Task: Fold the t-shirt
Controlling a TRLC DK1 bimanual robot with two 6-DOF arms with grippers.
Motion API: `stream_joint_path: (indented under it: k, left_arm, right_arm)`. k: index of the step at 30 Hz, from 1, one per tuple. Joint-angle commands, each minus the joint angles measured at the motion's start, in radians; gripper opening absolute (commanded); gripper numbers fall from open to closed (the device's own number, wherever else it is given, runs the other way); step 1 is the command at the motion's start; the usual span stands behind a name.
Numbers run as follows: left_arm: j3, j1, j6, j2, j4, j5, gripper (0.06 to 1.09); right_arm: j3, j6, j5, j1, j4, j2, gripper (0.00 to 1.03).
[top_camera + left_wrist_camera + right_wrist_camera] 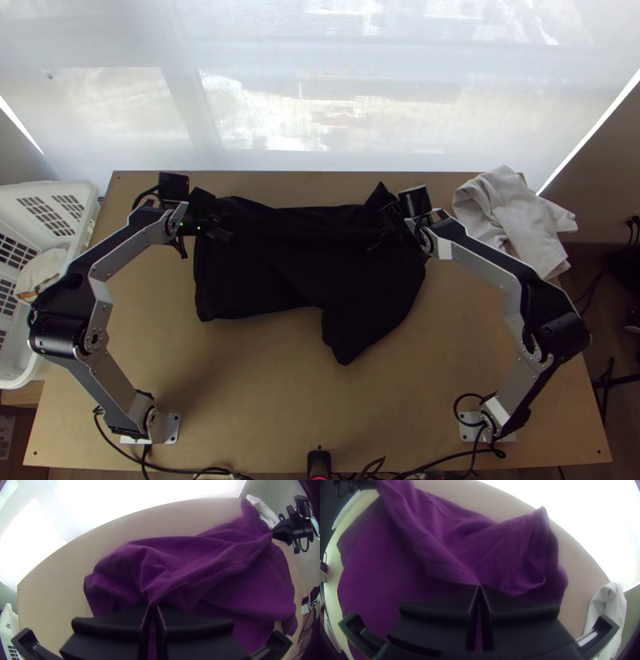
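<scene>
T-shirt (276, 268) rumpled, top view, toward twelve o'clock on the wooden table (264, 384). Left gripper (227, 235) at its ten o'clock, right gripper (378, 245) at its two, jaws of each clamped on cloth.

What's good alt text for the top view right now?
Left end effector and right end effector grip a black shirt near its far edge, one toward each side; it lies rumpled on the table. A white cloth lies at the far right corner, a white basket at the left.
</scene>
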Motion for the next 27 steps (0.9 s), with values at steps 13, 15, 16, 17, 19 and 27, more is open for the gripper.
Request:
stream_joint_path:
  k: [13,15,16,17,19,27]
  left_arm:
    - [-0.075,0.007,0.014,0.079,0.061,-0.002,0.17]
    - [-0.074,0.010,0.014,0.079,0.055,-0.001,0.47]
    - [-0.072,0.013,0.014,0.076,0.049,0.001,0.64]
    - [-0.066,0.013,0.014,0.070,0.037,0.005,0.76]
    - [-0.048,0.016,0.012,0.050,-0.005,0.028,0.89]
    - [-0.025,0.030,-0.008,-0.113,-0.138,0.100,0.96]
  right_arm:
    - [-0.051,-0.011,0.002,-0.004,0.070,0.091,0.30]
    - [-0.055,-0.008,0.002,-0.007,0.071,0.088,0.45]
    - [-0.055,-0.003,0.002,-0.010,0.070,0.082,0.60]
    - [-0.055,0.005,0.002,-0.015,0.070,0.074,0.79]
    - [-0.049,0.020,0.002,-0.019,0.070,0.050,0.98]
    - [-0.054,0.080,0.002,-0.045,0.062,-0.085,0.98]
